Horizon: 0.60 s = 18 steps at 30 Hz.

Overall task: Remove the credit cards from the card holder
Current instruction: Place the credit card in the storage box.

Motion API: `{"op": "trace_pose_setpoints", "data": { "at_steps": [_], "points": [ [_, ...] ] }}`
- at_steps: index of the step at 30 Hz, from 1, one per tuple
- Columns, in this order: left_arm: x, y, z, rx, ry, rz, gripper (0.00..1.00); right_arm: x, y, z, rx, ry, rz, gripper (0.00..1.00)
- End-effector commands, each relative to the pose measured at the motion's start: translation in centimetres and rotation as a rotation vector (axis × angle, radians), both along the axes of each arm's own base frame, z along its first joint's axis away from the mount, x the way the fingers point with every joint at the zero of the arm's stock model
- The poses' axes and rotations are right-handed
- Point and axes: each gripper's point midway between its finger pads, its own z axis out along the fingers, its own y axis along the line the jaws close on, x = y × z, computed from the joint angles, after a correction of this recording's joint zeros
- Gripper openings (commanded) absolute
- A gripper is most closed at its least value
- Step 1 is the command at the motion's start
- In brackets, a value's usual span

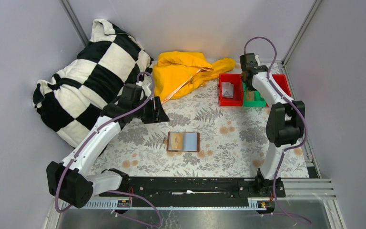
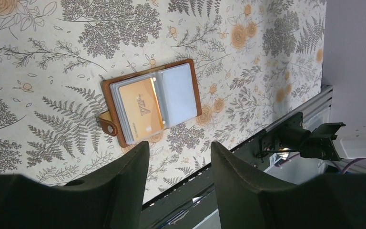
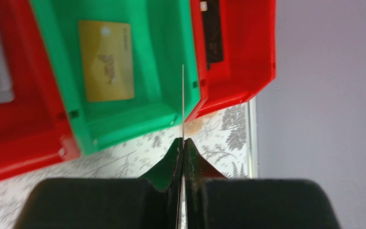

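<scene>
Floral-print table. Brown card holder lies open, mid-table. Beyond holder, to left: black-and-white checkered pillow. Straight beyond holder: crumpled yellow cloth. Beyond holder, to right: red bin, green bin, second red bin, side by side.

Saw pale grey walls on three sides, joined at the corners by slanting metal posts. Found the desk spread with a cream cloth printed in ferns and flowers, evenly lit.

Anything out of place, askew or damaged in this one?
Nothing spilled or damaged. The card holder lies open and flat, one gold credit card in its pocket. Only oddities: a crumpled yellow cloth and checkered pillow heaped at the back.
</scene>
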Motion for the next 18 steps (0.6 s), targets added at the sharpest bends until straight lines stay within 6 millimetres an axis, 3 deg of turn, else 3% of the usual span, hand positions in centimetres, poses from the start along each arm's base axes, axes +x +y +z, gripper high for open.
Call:
{"op": "trace_pose_setpoints", "data": {
  "at_steps": [1,7,13,14,17,18],
  "points": [
    [0.3,0.7,0.2,0.023,-0.035,0.024,0.55,3.1,-2.2,2.5,-0.096,-0.061,-0.014,0.0],
    [-0.4,0.8,0.7,0.011,-0.035,0.023,0.55,5.3,-3.1,-2.0,-0.063,0.013,0.005,0.0],
    [-1.1,1.3,0.2,0.016,-0.026,0.044,0.55,5.6,-2.5,-5.2,-0.008,0.029,0.009,0.0],
    [-1.2,1.2,0.0,0.015,-0.019,0.037,0.55,5.6,-2.5,-5.4,-0.005,0.032,0.006,0.03],
    [-1.4,1.0,-0.5,0.007,-0.008,0.023,0.55,5.4,-2.0,-5.7,0.035,0.038,-0.015,0.38],
    [-1.4,1.0,-0.6,0.008,-0.008,0.025,0.55,5.3,-1.6,-5.3,0.061,0.024,-0.016,0.44]
  ]
}}
